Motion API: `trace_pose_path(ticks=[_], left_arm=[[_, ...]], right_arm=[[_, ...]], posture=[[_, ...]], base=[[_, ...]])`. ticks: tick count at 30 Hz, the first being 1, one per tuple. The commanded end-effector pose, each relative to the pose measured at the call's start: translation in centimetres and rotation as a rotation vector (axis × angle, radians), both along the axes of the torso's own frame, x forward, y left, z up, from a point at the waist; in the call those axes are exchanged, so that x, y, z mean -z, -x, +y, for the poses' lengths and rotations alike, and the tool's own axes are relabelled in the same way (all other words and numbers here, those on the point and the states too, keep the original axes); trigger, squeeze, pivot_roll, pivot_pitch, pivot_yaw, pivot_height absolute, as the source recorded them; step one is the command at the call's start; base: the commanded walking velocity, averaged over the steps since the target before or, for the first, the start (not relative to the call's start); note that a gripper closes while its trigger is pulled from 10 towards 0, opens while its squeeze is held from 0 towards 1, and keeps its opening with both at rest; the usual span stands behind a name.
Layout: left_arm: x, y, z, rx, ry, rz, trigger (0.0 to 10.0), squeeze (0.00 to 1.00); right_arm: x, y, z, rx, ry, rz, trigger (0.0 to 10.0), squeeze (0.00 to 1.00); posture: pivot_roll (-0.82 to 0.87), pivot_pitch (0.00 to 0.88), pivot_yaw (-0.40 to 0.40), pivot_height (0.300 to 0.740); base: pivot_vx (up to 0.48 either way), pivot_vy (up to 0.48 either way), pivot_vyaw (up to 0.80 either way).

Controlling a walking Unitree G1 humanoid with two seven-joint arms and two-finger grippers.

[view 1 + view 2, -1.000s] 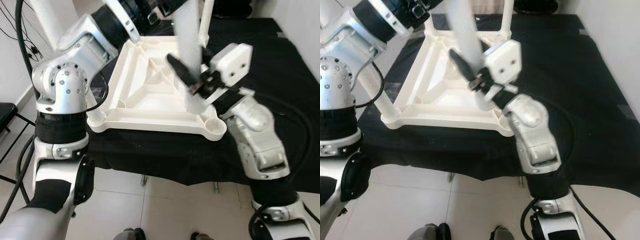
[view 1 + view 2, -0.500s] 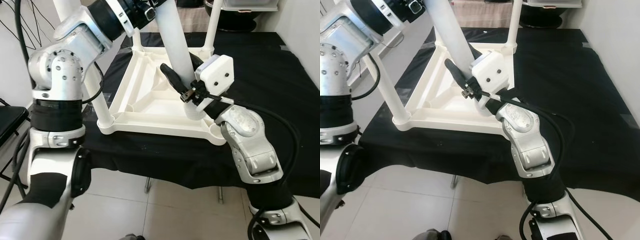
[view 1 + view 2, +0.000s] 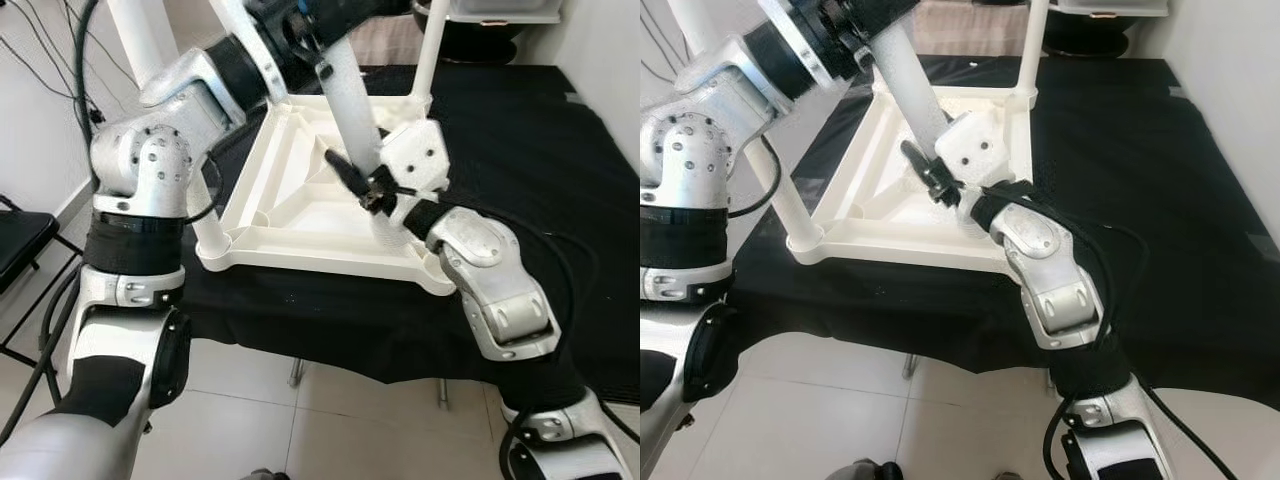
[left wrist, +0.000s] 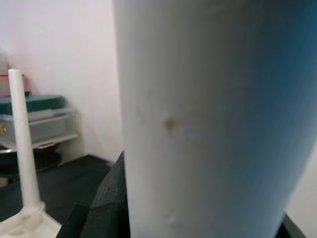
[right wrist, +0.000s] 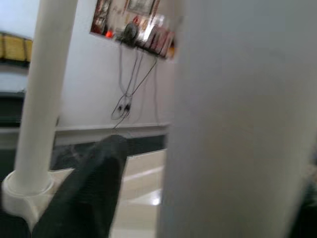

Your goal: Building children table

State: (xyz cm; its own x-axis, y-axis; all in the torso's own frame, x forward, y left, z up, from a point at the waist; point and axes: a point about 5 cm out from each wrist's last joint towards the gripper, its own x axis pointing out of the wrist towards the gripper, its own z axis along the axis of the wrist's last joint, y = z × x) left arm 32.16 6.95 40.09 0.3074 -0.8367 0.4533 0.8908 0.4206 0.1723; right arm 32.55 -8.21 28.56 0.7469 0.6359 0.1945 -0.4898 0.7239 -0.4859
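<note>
A white children's table top (image 3: 290,200) lies upside down on a black-covered table (image 3: 560,150). Three white legs stand in it: one at the near left corner (image 3: 190,200), one at the far left corner, one at the far right corner (image 3: 428,50). A fourth white leg (image 3: 350,105) leans with its top to the left. Its lower end is just inward of the near right corner socket (image 3: 432,268), partly hidden behind my right gripper. My left gripper (image 3: 322,35) is shut on its upper part. My right gripper (image 3: 372,190) is open around its lower part, one black finger (image 5: 91,191) beside the leg (image 5: 233,124).
The table's front edge runs across just below the table top, with tiled floor (image 3: 330,430) beneath. A black chair (image 3: 15,235) stands at the left by the wall. A clear storage box (image 3: 500,10) sits beyond the table's far edge.
The held leg has gone from nearly upright to leaning, top toward the left. My left gripper has kept its hold. The camera view has also shifted.
</note>
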Motion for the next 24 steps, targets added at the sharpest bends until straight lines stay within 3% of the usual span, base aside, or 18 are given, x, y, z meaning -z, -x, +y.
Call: trace_pose_path(ticks=[1,4,5,6,7,16,17,24], left_arm=[[0.4,0.8,-1.6,0.113,-0.033,-0.033,0.0,0.00],[0.5,1.2,-2.2,0.136,-0.039,-0.048,0.0,0.00],[0.5,1.3,-2.4,0.145,-0.040,-0.053,0.0,0.00],[0.5,1.4,-2.6,0.151,-0.042,-0.058,0.0,0.00],[0.5,1.4,-2.7,0.162,-0.044,-0.065,0.0,0.00],[1.0,1.4,-3.3,0.194,-0.046,-0.081,0.0,0.00],[1.1,1.4,-3.4,0.198,-0.042,-0.084,0.0,0.00],[1.1,1.9,-3.3,0.213,-0.032,-0.094,0.0,0.00]], right_arm=[[0.5,-0.1,1.7,-0.044,0.039,0.049,10.0,1.00],[0.4,-0.6,2.4,-0.005,0.000,0.104,10.0,1.00],[0.4,-0.8,2.6,0.009,-0.012,0.123,10.0,0.92],[0.4,-1.0,2.8,0.025,-0.020,0.142,10.0,0.42],[0.6,-1.1,3.0,0.039,-0.024,0.170,10.0,0.00],[1.3,-1.5,4.0,0.070,-0.109,0.293,10.0,0.00],[1.3,-1.5,4.2,0.061,-0.130,0.297,0.0,0.00],[1.8,-1.4,4.7,0.069,-0.128,0.304,0.0,0.00]], posture=[[-0.02,0.091,0.037,0.740],[-0.02,0.090,0.033,0.740],[-0.02,0.090,0.033,0.740],[-0.02,0.090,0.033,0.740],[-0.02,0.090,0.033,0.740],[-0.03,0.092,0.028,0.740],[-0.03,0.092,0.028,0.740],[-0.03,0.092,0.029,0.740]], base=[[0.000,0.000,0.00],[0.000,0.000,0.00],[0.000,0.000,0.00],[0.000,0.000,0.00],[0.000,0.000,0.00],[0.000,0.000,0.00],[0.000,0.000,0.00],[0.000,0.000,0.00]])
